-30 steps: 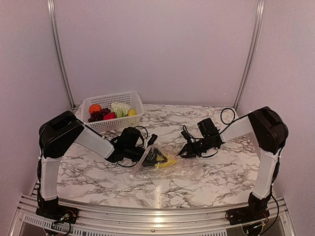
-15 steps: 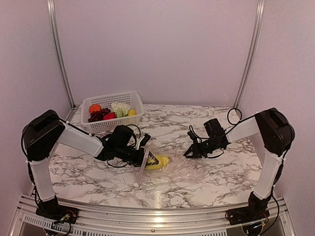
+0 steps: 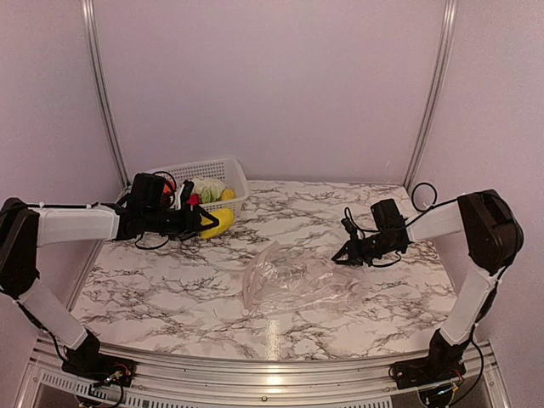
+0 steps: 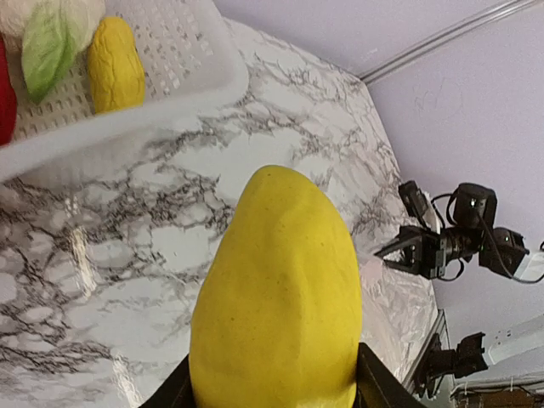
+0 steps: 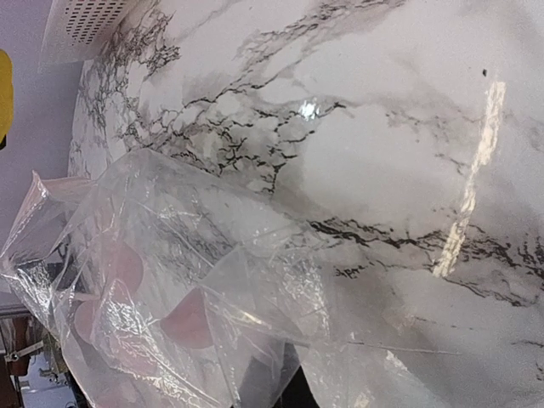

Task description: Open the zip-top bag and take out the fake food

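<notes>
Yellow fake food counts two: a yellow piece (image 4: 276,314) clamped in the left gripper (image 3: 206,223) at left, just beside the single basket (image 3: 231,167), and a second yellow piece (image 4: 116,64) inside it. One zip-top bag (image 3: 297,280) lies mid-frame, empty now; half a second ago it held the gripped piece. The right gripper (image 3: 347,255) sits at the bag's right edge, its opening unclear.

The marble table (image 3: 153,289) carries the zip-top bag (image 3: 297,285) and a white basket (image 3: 238,183).
</notes>
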`<state>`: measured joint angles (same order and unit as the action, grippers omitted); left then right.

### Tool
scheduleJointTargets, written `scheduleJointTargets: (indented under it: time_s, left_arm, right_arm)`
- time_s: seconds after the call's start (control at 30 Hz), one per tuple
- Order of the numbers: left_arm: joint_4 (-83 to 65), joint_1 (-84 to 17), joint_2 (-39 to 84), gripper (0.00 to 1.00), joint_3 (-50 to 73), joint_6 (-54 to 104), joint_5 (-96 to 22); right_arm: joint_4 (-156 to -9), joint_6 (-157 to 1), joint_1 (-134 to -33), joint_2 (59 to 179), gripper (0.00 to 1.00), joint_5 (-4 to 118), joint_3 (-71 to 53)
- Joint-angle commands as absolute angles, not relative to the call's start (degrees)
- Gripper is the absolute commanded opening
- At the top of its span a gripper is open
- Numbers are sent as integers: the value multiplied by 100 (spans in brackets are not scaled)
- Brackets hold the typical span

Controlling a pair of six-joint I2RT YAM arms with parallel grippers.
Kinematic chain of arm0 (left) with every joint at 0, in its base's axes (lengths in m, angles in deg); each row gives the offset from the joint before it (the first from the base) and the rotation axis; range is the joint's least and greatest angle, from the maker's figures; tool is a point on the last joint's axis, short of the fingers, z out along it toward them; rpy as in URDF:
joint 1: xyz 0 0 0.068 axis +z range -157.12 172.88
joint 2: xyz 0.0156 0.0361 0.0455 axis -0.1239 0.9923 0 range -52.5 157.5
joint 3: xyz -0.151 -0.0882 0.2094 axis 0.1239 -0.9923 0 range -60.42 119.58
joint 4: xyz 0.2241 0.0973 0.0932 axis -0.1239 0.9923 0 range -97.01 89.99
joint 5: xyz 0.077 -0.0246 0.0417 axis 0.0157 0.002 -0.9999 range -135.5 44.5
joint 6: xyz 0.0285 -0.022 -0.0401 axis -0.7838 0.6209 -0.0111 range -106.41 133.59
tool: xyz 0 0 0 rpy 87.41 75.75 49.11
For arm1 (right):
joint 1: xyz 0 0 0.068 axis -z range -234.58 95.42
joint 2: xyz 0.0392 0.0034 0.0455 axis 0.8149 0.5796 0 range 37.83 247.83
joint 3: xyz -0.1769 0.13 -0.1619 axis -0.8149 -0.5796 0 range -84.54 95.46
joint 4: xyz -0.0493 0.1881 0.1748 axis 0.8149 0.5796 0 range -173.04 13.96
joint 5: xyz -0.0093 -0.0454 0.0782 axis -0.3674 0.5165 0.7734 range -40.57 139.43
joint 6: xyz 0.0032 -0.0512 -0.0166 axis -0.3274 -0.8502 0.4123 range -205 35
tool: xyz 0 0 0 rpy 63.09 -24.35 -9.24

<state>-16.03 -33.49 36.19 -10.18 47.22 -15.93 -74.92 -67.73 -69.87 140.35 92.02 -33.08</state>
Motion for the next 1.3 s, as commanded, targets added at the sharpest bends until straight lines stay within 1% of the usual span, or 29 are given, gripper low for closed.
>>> scheduleJointTargets:
  time_s: [0.0, 0.13, 0.33, 0.5, 0.57, 0.6, 0.63, 0.73, 0.77, 0.9, 1.03, 1.17, 1.27]
  left_arm:
    - [-398, -2535, 3995, 34, 438, 4388, -2063]
    - [118, -2093, 4986, 35, 1787, 4130, -2187]
    - [668, -1986, 6418, 36, 3638, 3830, -2252]
    - [726, -2012, 7258, 36, 4385, 3860, -1934]
    - [756, -2029, 7442, 37, 4448, 3780, -1722]
    - [841, -2034, 7510, 39, 4491, 3695, -1679]
    - [923, -2038, 7552, 44, 4522, 3588, -1638]
    - [1067, -2033, 7484, 62, 4483, 3339, -1661]
    - [1080, -2033, 7414, 67, 4438, 3291, -1686]
    - [1155, -2039, 7067, 73, 4270, 3142, -1750]
    - [1040, -2059, 6386, 79, 3639, 3002, -1681]
    - [866, -2279, 5493, 80, 2717, 2907, -1352]
    - [853, -2792, 5003, 81, 2101, 2810, -1136]
  right_arm:
    - [-7415, -6778, -6978, 13839, 0, 9297, -3218]
    - [-7312, -6804, -6977, 13801, 0, 9251, -3096]
    - [-7253, -6724, -6978, 13759, 0, 9221, -2943]
    - [-7209, -6664, -6974, 13723, 0, 9197, -2878]
    - [-7180, -6644, -6974, 13708, 0, 9204, -2865]
    - [-7183, -6638, -6978, 13699, 0, 9199, -2864]
    - [-7176, -6628, -6978, 13691, 0, 9197, -2857]
    - [-7169, -6612, -6978, 13671, 0, 9169, -2829]
    - [-7170, -6598, -6978, 13671, 0, 9170, -2829]
    - [-7258, -6536, -6985, 13634, 0, 9198, -2841]
    - [-7300, -6501, -6985, 13532, 0, 9197, -2901]
    - [-7393, -6479, -7000, 13385, 0, 9273, -2983]
    - [-7469, -6477, -7044, 13291, 0, 9360, -3005]
